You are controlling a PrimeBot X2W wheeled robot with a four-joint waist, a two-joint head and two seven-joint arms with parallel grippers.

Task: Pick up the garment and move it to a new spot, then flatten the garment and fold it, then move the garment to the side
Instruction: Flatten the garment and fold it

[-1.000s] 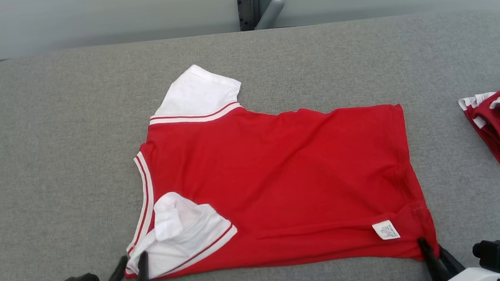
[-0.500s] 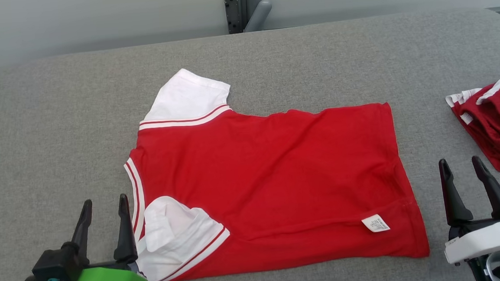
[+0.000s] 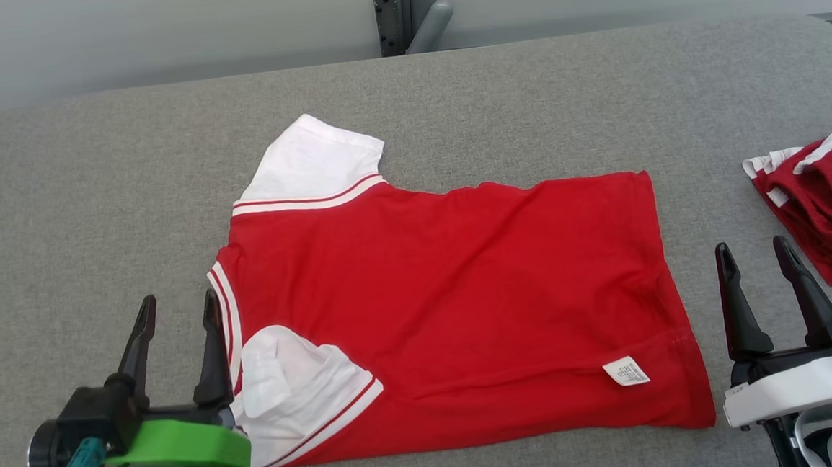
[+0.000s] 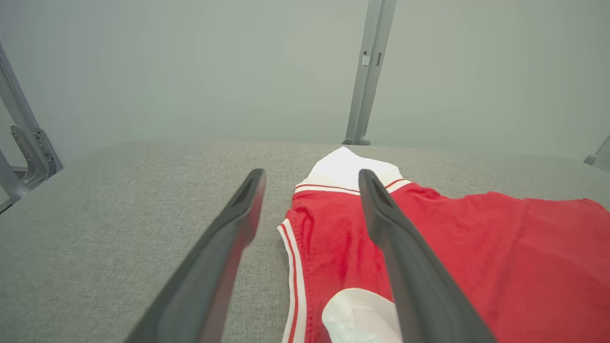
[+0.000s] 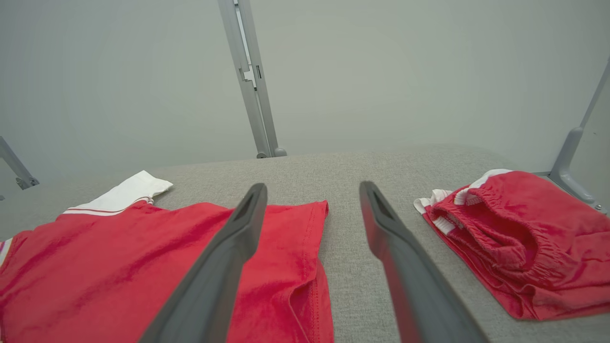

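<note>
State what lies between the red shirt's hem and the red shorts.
Bare grey table and the right gripper, jaws open; the head view shows it.

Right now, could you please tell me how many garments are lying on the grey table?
2. The red shirt lies spread out in the middle; a bunched red garment sits off to its right. Others could lie out of view.

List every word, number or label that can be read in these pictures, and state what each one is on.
No text here is legible.
White care tag near the hem of the red shirt: printed lines, too small to read.
Small mark on the white housing of the right gripper: perhaps a sticker, too blurred to read.
</note>
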